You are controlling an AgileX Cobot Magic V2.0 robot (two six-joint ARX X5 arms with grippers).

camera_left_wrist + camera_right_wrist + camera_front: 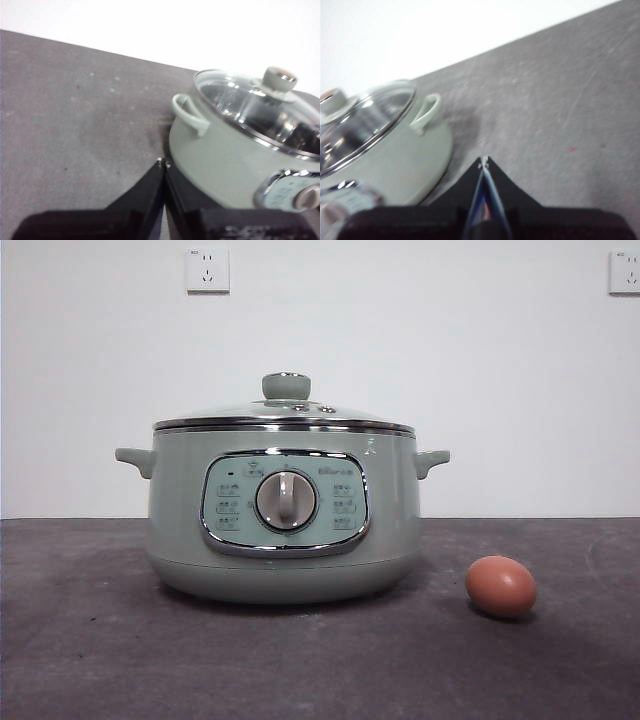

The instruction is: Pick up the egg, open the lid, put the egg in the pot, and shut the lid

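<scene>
While the lid (285, 412) sits closed on the pot (283, 510) and the egg (501, 586) lies on the tabletop (80, 640) at the pot's four o'clock, both end effectors, left (163, 163) and right (484, 161), wait pressed together, empty, beside the pot's handles.

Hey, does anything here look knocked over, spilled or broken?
Nothing stands out. The pot stands upright with the lid seated level on it, and the egg lies whole on the table beside it.
</scene>
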